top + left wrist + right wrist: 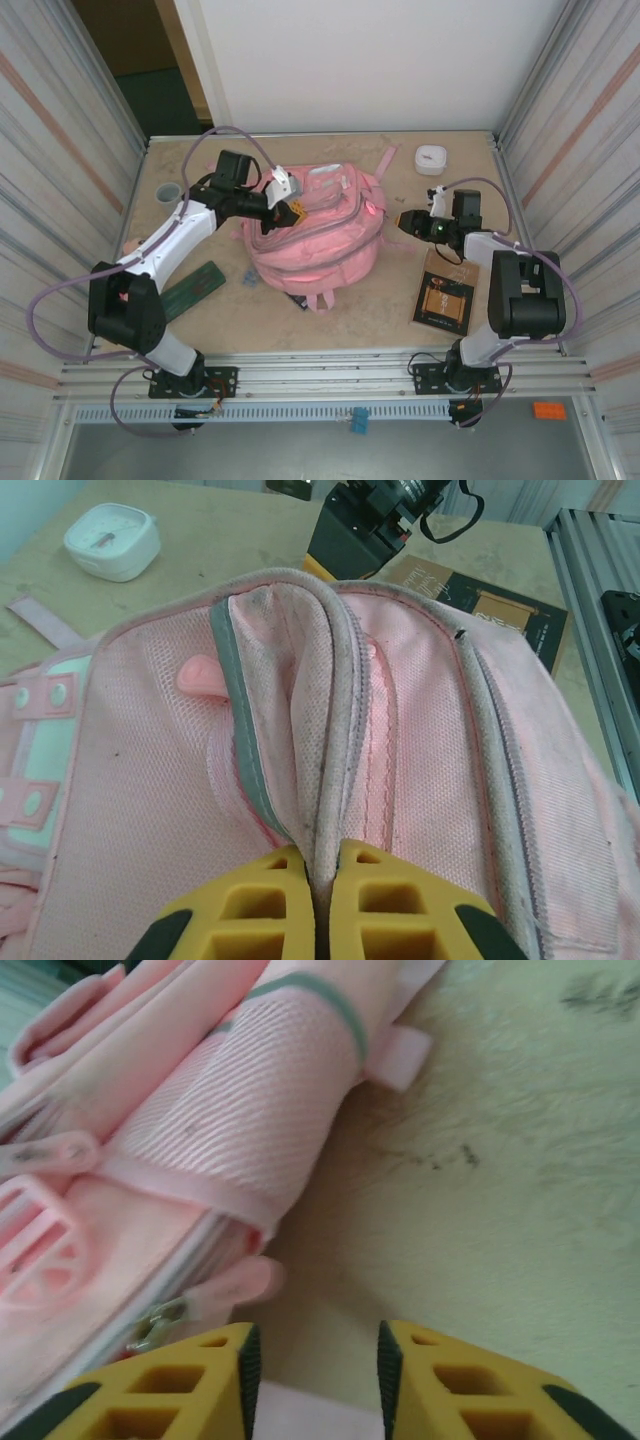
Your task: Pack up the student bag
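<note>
Closest to me, a flat green case lies on the table at the left and a dark book at the right. The book's gold cover print is too small to read.

Between them, mid-table, lies the bag, flat and slumped nearly round, so its long axis is hard to call. Strap ends poke out at its near edge and one strap trails off its far right corner. A dark thing is mostly hidden under the near edge.

The left gripper is over the bag's left side. Its wrist view shows the yellow fingers pressed together on a raised fold of the bag's fabric, beside a grey zip line.

The right gripper sits just off the bag's right edge, low over the table. Its fingers are spread, and a pale pink tab between them is cut off by the frame's bottom. A metal zip pull lies just by the left finger.

Far back stand a white box at the right and a grey roll at the left. The box's dial cannot be read.
</note>
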You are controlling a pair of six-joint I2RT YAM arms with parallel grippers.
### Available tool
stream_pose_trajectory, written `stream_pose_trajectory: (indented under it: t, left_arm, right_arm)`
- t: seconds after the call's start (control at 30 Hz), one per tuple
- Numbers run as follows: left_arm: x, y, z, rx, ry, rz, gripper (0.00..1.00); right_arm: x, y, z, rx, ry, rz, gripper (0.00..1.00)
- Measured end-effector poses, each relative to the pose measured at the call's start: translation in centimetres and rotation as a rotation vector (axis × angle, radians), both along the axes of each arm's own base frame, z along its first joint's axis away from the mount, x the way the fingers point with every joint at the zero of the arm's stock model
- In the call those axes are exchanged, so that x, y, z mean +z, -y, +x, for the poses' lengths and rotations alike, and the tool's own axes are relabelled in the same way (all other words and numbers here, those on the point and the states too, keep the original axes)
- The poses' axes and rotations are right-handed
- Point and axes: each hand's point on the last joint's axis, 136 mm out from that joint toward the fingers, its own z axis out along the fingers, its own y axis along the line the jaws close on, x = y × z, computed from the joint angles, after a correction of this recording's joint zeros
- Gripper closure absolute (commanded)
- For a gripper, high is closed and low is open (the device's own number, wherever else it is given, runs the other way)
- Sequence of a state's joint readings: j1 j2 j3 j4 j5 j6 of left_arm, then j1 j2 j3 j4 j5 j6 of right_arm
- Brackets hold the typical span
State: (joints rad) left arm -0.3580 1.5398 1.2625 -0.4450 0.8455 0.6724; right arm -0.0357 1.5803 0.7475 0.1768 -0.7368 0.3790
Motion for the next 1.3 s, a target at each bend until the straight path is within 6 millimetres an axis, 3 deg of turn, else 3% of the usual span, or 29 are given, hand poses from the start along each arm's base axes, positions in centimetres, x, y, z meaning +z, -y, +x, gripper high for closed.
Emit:
stream_pose_trajectory:
  t: [0.1, 0.27, 0.4, 0.5, 0.77, 1.03, 1.17, 1.3]
  left_arm:
    - [0.6, -0.4, 0.1, 0.016, 0.013, -0.002, 1.00]
    - [1.1, -0.4, 0.2, 0.027, 0.023, -0.011, 1.00]
    - [1.3, -0.4, 0.4, 0.031, 0.025, -0.021, 1.00]
    - [1.5, -0.5, 0.4, 0.033, 0.017, -0.031, 1.00]
    - [1.6, -0.6, 0.4, 0.030, 0.007, -0.044, 1.00]
    - [1.8, -0.5, 0.5, 0.035, 0.011, -0.050, 1.00]
    - [2.0, -0.5, 0.7, 0.043, 0.013, -0.054, 1.00]
    - [2.1, -0.5, 1.1, 0.057, 0.022, -0.056, 1.00]
  right_arm:
    - [0.4, 0.3, -0.4, -0.014, 0.027, 0.008, 0.50]
    - [2.1, -0.2, -4.0, -0.001, 0.083, 0.033, 0.42]
    - [4.3, -1.9, -5.9, 0.075, 0.151, 0.054, 0.39]
    - [4.7, -3.8, -6.9, 0.163, 0.165, 0.073, 0.38]
    - [5.4, -6.1, -6.0, 0.286, 0.150, 0.136, 0.37]
    - [6.6, -8.0, -6.8, 0.388, 0.183, 0.156, 0.61]
    - [6.3, -8.0, -7.1, 0.399, 0.168, 0.154, 0.84]
    - [6.1, -8.1, -7.4, 0.407, 0.149, 0.159, 0.99]
